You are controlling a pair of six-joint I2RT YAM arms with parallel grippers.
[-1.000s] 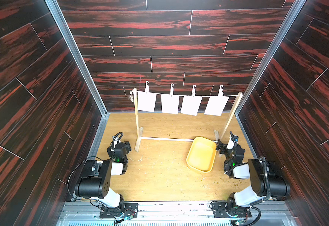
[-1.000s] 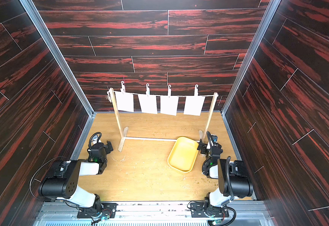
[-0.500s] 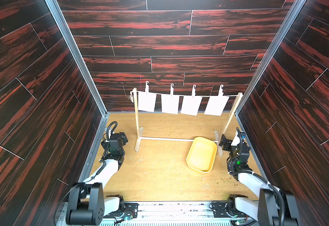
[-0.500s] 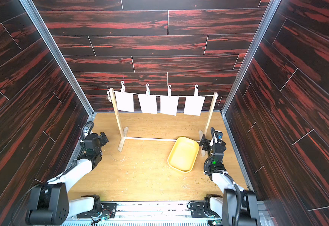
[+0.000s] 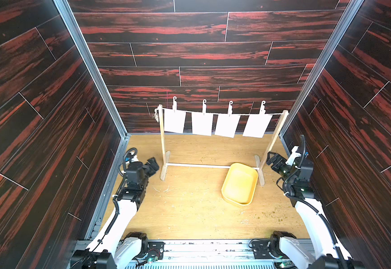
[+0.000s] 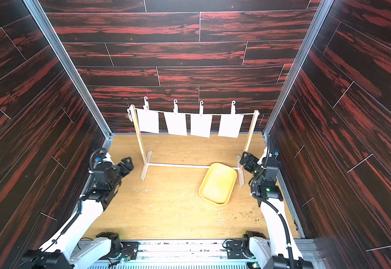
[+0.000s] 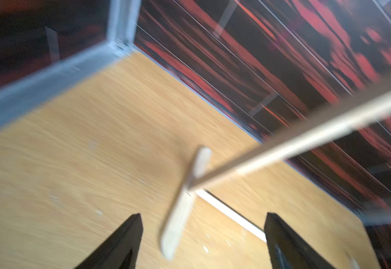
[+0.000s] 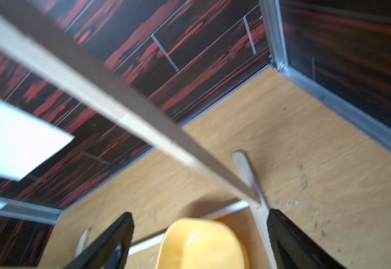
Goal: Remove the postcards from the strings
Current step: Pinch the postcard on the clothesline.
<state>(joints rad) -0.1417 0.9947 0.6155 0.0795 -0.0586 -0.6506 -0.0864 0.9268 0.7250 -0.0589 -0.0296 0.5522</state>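
While all four postcards (image 5: 202, 124) hung clipped by clothespins (image 5: 204, 106) along the string (image 5: 243, 114) between the stand's two wooden posts (image 5: 162, 139), both arms reached forward over the table (image 5: 189, 209). The left gripper (image 5: 153, 164) hovered just beside the left post's foot, spread wide and empty (its fingers (image 7: 129, 237) showed well apart in the wrist view). The right gripper (image 5: 273, 158), likewise wide and empty, was near the right post, beside the yellow tray (image 5: 239, 184).

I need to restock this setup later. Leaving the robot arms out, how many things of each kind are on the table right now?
Postcards: 4
Clothespins: 4
String: 1
Wooden stand: 1
Yellow tray: 1
Total: 11
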